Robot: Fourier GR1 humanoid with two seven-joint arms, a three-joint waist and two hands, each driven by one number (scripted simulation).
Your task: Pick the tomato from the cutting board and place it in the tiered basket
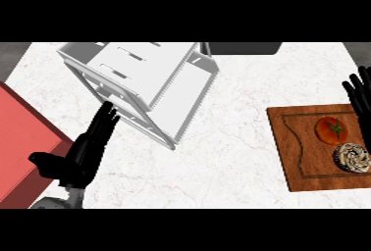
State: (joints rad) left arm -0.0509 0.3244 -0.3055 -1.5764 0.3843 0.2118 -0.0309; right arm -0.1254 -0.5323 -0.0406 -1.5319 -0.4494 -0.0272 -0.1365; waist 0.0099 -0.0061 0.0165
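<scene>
Left hand [83, 147] lies released, fingers straight, just left of the white tiered basket [145, 73] on the marble desk [225, 147]. Right hand [360, 95] shows at the view's right edge, fingers straight and upright, holding nothing. Well right of the basket, the tomato [332, 130] sits on the wooden cutting board [297, 157], beside a speckled bun [352, 158]. A red block [22, 142] sits left of the basket.

Single head view, steeply down onto the counter [239, 147]
</scene>
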